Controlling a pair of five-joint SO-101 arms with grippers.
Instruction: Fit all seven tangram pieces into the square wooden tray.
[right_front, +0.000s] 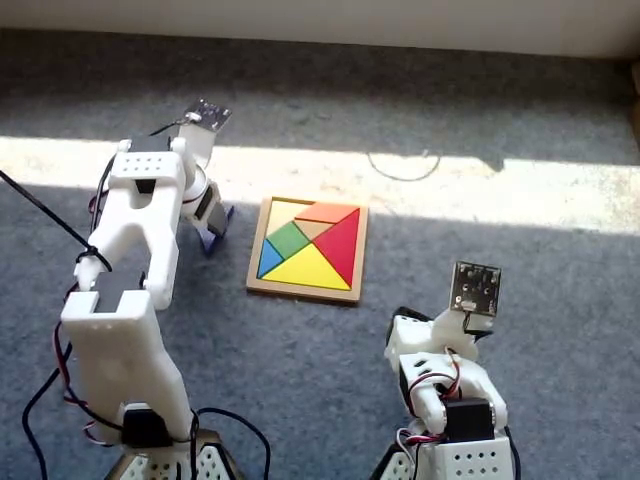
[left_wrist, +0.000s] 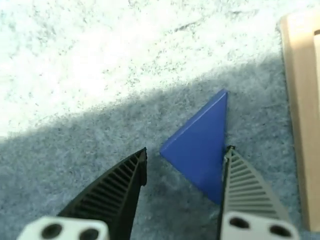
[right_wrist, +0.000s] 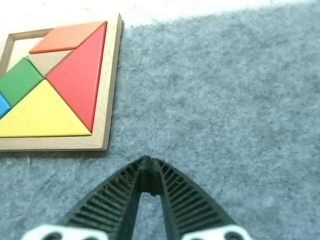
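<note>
Jaws of the left pincer (left_wrist: 186, 150) stand wide apart and hold nothing, straddling the blue triangle (left_wrist: 202, 132), which lies flat on the grey carpet (left_wrist: 75, 60). To lift it cleanly, I judge the pincer should centre over the piece and sit low before closing, so the thin tile doesn't skid. Just beyond the triangle lies the square wooden tray (left_wrist: 300, 125), and the right pincer (right_wrist: 149, 162), closed on nothing, rests near its other side.
</note>
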